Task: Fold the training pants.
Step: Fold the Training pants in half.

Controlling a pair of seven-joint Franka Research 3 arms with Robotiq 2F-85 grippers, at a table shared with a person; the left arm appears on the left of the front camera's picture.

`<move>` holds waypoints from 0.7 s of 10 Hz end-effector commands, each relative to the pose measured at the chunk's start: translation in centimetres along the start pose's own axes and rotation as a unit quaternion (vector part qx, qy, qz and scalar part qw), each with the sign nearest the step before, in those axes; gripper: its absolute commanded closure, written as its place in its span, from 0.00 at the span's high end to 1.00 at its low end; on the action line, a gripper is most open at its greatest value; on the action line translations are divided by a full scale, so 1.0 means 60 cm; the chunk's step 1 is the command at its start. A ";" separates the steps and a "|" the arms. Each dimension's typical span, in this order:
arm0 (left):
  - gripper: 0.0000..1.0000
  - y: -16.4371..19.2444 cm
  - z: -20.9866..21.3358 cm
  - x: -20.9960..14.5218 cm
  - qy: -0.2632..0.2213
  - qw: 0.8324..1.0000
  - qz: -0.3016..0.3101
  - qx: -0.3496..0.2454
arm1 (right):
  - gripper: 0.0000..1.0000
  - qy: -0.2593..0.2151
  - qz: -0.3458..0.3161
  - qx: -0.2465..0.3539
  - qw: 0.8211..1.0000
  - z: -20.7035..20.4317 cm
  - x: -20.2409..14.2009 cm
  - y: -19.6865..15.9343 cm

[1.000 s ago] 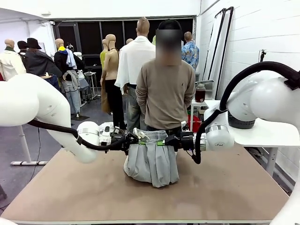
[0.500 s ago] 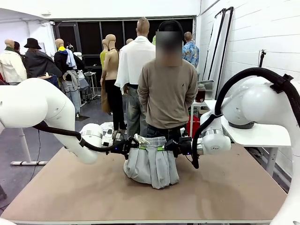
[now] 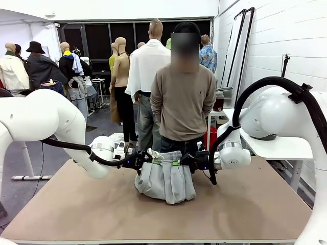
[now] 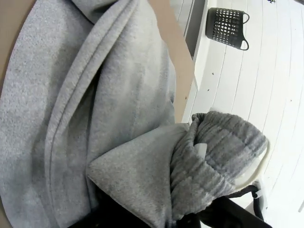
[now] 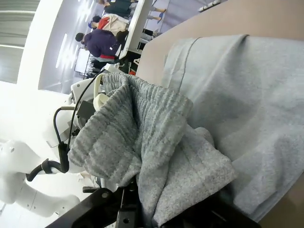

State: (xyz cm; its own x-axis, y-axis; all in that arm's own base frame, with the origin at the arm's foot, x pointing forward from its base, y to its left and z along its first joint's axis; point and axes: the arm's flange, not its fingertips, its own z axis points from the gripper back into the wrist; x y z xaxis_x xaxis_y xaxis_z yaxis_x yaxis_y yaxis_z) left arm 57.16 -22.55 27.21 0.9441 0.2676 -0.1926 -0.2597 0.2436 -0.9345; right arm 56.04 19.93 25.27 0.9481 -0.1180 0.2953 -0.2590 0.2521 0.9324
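room: shop floor with clothing displays at the back, white panel wall along the right of the frame, person [image 3: 182, 102] standing at the far edge, centre frame, hands behind the back.
worktop [image 3: 76, 204]: brown board across the lower half of the front view, bare apart from the garment.
training pants [image 3: 164, 178]: centre of the front view, waistband held up off the board, grey body hanging down with its lower bulk resting on the board in a loose bunch.
left tool [image 3: 144, 158]: comes in from frame left, clamped on the left end of the waistband; left wrist view has gathered elastic and a bit of white drawstring bunched right at the bottom edge where the fingers are buried.
right tool [image 3: 183, 160]: comes in from frame right, clamped on the right end of the waistband; right wrist view has ribbed grey band piled over the fingers at bottom centre.
basket [image 4: 227, 27]: black perforated, upper right of the left wrist view, off the board, not involved.
step (my read): waistband pinched at both ends, carry-and-lay for a fold.
doing it well: keep both tools level and the band taut between them, so the cloth drapes without a twist; lower together, let the hanging part land flat first; release only once the band lies on the fabric.
risk: thick bunched grip, one side could slip or drag the pile askew.
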 end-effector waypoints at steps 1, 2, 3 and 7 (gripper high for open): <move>0.00 0.010 0.030 0.045 -0.035 0.999 0.027 0.030 | 0.00 -0.016 -0.017 -0.039 0.999 0.031 0.026 -0.025; 0.00 0.014 0.031 0.047 -0.037 0.998 0.036 0.040 | 0.00 -0.016 -0.021 -0.052 0.998 0.031 0.026 -0.031; 0.00 0.016 0.034 0.049 -0.041 0.998 0.039 0.040 | 0.00 -0.014 -0.026 -0.057 0.998 0.030 0.028 -0.035; 0.00 0.019 0.035 0.052 -0.045 0.997 0.047 0.046 | 0.00 -0.013 -0.033 -0.069 0.997 0.026 0.029 -0.039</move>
State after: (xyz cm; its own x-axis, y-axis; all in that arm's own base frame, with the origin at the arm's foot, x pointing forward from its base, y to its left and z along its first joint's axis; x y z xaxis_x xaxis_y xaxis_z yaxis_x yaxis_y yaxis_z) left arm 57.84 -22.38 26.16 0.9221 0.2990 -0.2456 -0.3253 0.2556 -0.9104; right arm 56.76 20.27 24.34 0.9576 -0.1329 0.2555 -0.2067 0.3002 0.9312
